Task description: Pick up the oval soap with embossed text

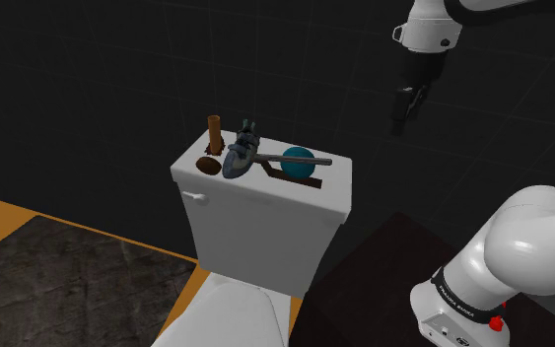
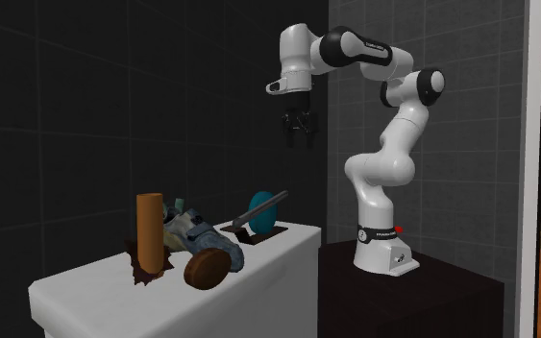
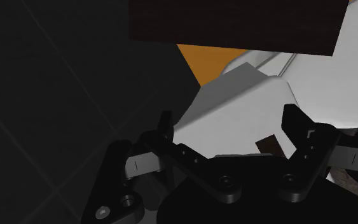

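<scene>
- Toilet tank (image 1: 255, 229): big white box w/ a flat lid. All the small stuff sits on top.
- Stand (image 2: 407, 300): dark box right beside the tank; the robot sits on it.
- Arm (image 2: 393, 144): white, bent up high & reaching over toward the tank.
- Gripper (image 2: 300, 142): black, up in the air past the tank end near the stand. In the wrist view its fingers (image 3: 165, 127) stand wide apart w/ nothing btwn them. It holds nothing.
- Shoe (image 1: 242, 153): grey-blue, lying in the middle of the lid.
- Teal round thing (image 1: 298, 161): a grey stick lies across it, at the lid end near the stand.
- Brown post (image 2: 149, 235): stands up straight at the other end.
- Soap (image 1: 206, 165): brown oval, on the lid at the shoulder view's left end, just beside the shoe & the post. Letters too small to read.
- How far: I think the job has barely begun. Soap is untouched & well apart from the gripper. Left to do: go over, come down, close on the soap w/o bumping shoe or post, lift.
</scene>
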Motion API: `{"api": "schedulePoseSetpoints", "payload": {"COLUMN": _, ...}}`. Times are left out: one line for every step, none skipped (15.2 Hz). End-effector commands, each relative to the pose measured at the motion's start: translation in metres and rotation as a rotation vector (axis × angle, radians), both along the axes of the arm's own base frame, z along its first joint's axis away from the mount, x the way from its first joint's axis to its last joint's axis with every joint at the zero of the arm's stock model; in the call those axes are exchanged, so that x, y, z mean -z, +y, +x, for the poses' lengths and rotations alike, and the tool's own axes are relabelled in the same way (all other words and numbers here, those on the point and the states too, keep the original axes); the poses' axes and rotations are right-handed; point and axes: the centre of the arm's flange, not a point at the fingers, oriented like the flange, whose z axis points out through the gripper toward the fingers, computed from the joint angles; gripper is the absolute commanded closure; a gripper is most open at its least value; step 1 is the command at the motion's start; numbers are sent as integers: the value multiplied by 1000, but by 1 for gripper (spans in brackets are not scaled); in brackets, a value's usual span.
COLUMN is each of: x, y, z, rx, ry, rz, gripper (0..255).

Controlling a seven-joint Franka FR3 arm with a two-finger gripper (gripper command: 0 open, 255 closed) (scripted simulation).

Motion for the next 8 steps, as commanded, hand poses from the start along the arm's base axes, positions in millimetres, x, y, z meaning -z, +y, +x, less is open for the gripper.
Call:
{"api": "schedulePoseSetpoints", "payload": {"x": 0, "y": 0, "z": 0, "rx": 0, "ry": 0, "rz": 0, "gripper": 0}}
{"api": "schedulePoseSetpoints", "payload": {"x": 4, "y": 9, "z": 9, "rx": -3, "ry": 0, "rz": -1, "gripper": 0}}
{"api": "schedulePoseSetpoints", "payload": {"x": 7, "y": 17, "z": 19, "rx": -6, "ry": 0, "rz": -1, "gripper": 0}}
{"api": "schedulePoseSetpoints", "payload": {"x": 11, "y": 26, "z": 28, "rx": -8, "ry": 0, "rz": -2, "gripper": 0}}
{"api": "schedulePoseSetpoints", "payload": {"x": 15, "y": 34, "z": 38, "rx": -11, "ry": 0, "rz": -3, "gripper": 0}}
{"api": "schedulePoseSetpoints", "payload": {"x": 18, "y": 43, "z": 47, "rx": -14, "ry": 0, "rz": -3, "gripper": 0}}
{"api": "schedulePoseSetpoints", "payload": {"x": 22, "y": 52, "z": 57, "rx": -17, "ry": 0, "rz": -4, "gripper": 0}}
{"api": "schedulePoseSetpoints", "payload": {"x": 26, "y": 60, "z": 66, "rx": -19, "ry": 0, "rz": -5, "gripper": 0}}
